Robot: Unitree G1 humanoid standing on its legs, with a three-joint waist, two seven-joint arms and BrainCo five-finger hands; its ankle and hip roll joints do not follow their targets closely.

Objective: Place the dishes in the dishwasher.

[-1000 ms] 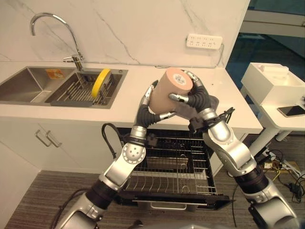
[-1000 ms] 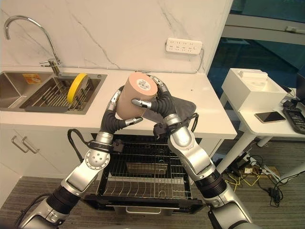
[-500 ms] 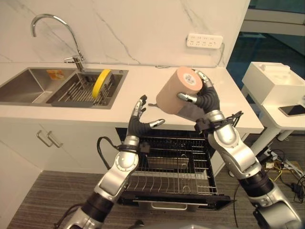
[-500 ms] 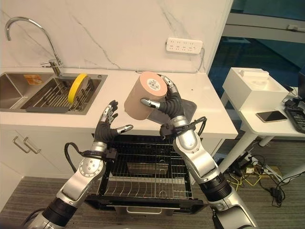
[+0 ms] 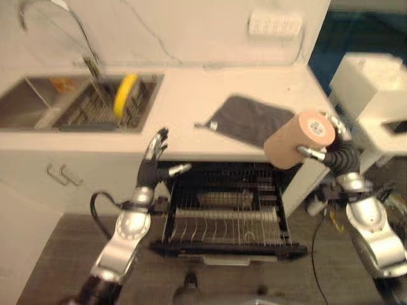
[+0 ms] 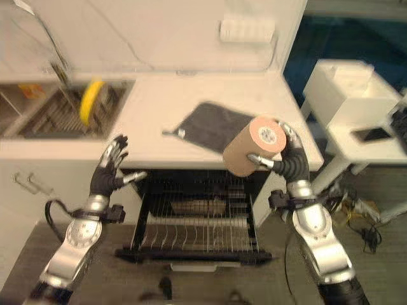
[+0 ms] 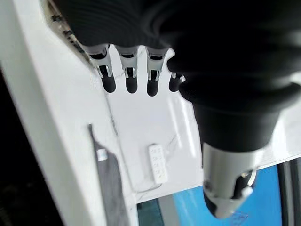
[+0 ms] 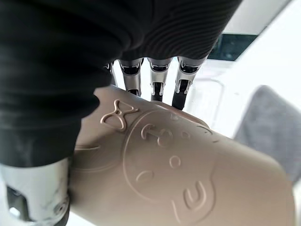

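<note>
My right hand is shut on a tan cup, held on its side with its base facing me, off the counter's right front corner and above the right side of the open dishwasher rack. The right wrist view shows the embossed cup wall under my fingers. In front of the counter edge, left of the rack, my left hand is open with spread fingers and holds nothing. A yellow plate stands upright in the sink rack.
A dark grey cloth lies on the white counter above the dishwasher. The faucet stands behind the sink. A white side table is at the right. The pulled-out rack has rows of wire tines.
My right hand has carried the cup right and down, off the counter's corner. The left hand dropped lower and left, staying open. The camera has tilted down.
</note>
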